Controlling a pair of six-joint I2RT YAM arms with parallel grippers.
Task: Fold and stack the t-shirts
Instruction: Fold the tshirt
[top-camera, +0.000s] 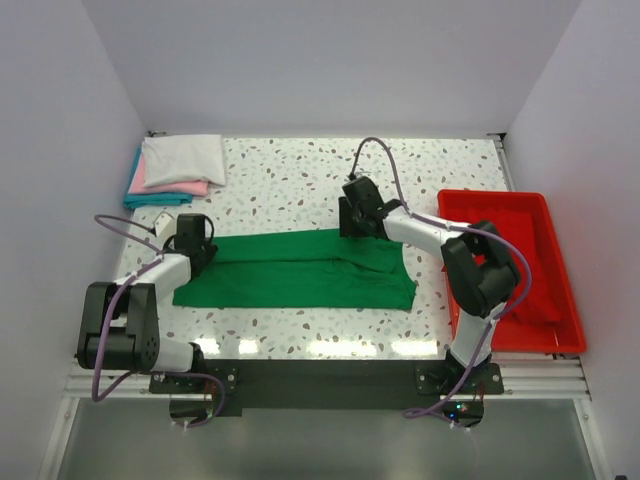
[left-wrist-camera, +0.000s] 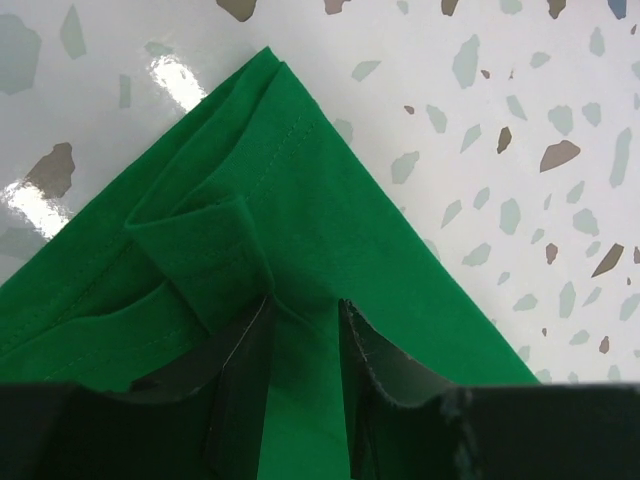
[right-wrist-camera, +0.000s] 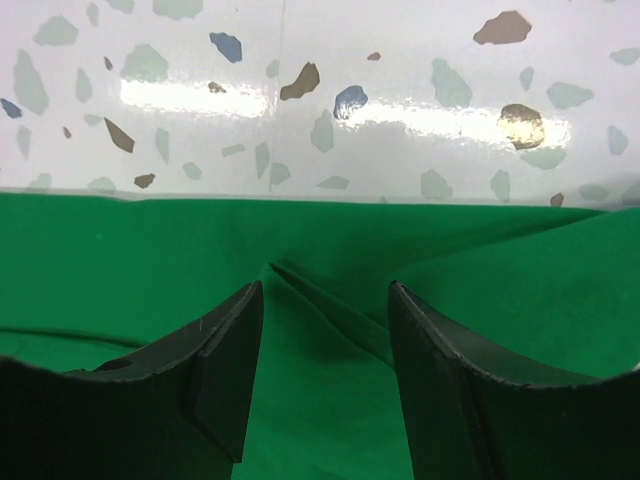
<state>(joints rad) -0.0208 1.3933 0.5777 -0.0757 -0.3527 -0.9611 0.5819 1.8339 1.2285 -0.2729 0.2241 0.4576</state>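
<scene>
The bright green t-shirt (top-camera: 300, 270) lies folded into a long band across the table's middle. My left gripper (top-camera: 193, 240) sits on its left end near the far corner. In the left wrist view the gripper (left-wrist-camera: 306, 305) presses into the green t-shirt (left-wrist-camera: 300, 180), its jaws narrowed but still apart, a ridge of cloth bunched at the left tip. My right gripper (top-camera: 352, 225) moves just over the shirt's far edge toward the right. There the gripper (right-wrist-camera: 324, 290) is open just over the green t-shirt (right-wrist-camera: 150, 260), a small crease between the jaws. Folded white, pink and teal t-shirts (top-camera: 180, 165) are stacked at the back left.
A red plastic tray (top-camera: 500, 197) stands along the right side of the table, beside the right arm. The speckled tabletop (top-camera: 290, 180) stretches behind the green shirt. White walls close in the left, back and right.
</scene>
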